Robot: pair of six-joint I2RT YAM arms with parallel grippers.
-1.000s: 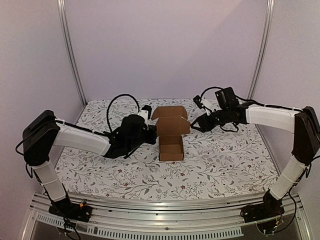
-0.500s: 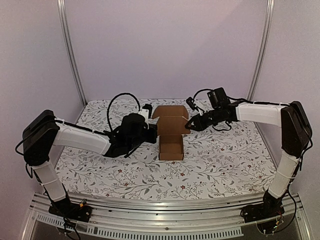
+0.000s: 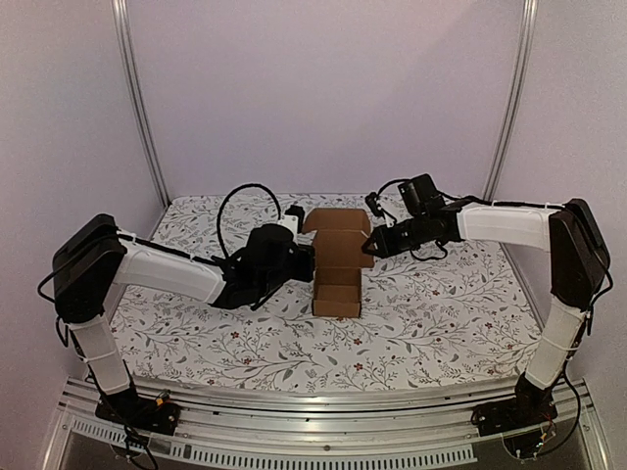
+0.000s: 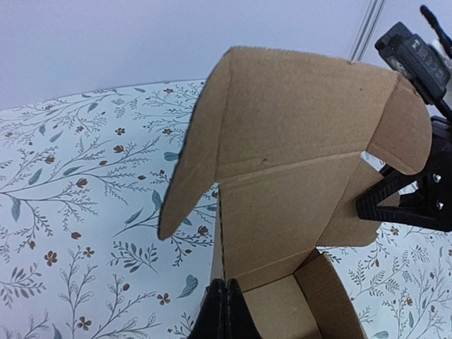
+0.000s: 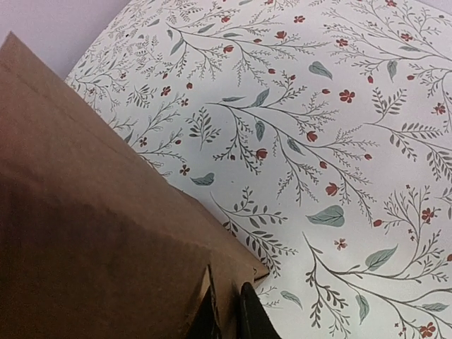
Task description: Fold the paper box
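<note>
Ok, half-folded plain brown cardboard paper box [image 3: 336,284] sits mid-tabletop [image 3: 441,313], toward the far edge, open tray nearest. Left end effector [image 3: 308,267] is closed tight on its left wall. Farther back, right end effector [image 3: 371,245] pinches the upright lid's right side flap.

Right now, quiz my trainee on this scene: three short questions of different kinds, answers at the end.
1. What does the right gripper pinch? A the box; B a cup; C nothing.
2. True or false: the lid lies shut over the box.
3. Which gripper clamps the box's left wall?

Key
1. A.
2. False: the lid stands up, open.
3. The left gripper.
</note>
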